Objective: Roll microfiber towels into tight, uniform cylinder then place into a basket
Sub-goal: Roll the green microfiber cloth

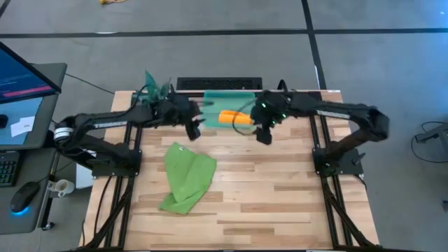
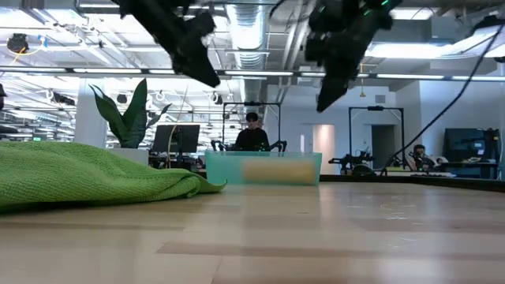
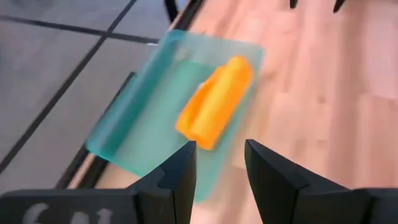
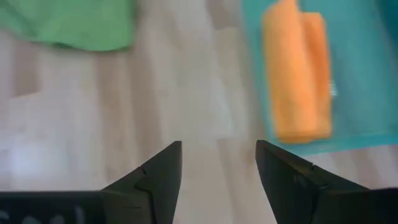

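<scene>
About half done. The orange towel is rolled up and lies inside the teal basket at the far edge of the table. Nothing holds it now.

The right gripper hangs in the air, fingers apart w/ nothing between them. The basket and roll sit just ahead of it and below. The left gripper is up in the air too, on the other side of the basket, fingers apart and empty; the roll lies just past its tips.

The green towel is not rolled yet. It lies loose and crumpled on the wood, behind both grippers, nearer the front edge of the table, well apart from the basket.

Left to do, I think: flatten the green one, roll it tight, then put it in the basket next to the orange roll.
</scene>
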Motion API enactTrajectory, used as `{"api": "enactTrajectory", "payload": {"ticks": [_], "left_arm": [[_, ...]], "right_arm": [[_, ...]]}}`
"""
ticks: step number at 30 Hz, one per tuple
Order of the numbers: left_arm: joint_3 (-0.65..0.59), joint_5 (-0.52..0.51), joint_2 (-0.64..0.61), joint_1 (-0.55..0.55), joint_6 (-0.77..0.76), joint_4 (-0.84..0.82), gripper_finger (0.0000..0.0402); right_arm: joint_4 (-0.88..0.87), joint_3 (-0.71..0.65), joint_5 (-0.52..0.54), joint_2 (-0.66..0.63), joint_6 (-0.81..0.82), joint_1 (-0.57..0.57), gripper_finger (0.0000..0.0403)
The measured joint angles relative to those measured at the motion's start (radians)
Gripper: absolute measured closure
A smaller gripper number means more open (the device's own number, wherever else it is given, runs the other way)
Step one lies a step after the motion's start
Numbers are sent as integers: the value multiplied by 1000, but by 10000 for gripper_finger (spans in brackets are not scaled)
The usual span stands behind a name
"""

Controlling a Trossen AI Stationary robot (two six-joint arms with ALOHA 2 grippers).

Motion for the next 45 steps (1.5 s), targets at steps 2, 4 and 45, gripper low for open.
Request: {"api": "enactTrajectory", "payload": {"ticks": [2,4,45], "left_arm": [[-36,-25,-45,-63,-42,6,274],[-70,-45,-76,-133,-81,3,274],[-279,-573,18,-430,-1284,-405,274]], "right_arm": [[53,-60,12,-73,42,61,179],[110,-122,48,-139,94,130,179],[792,-350,345,-184,238,734,179]]}}
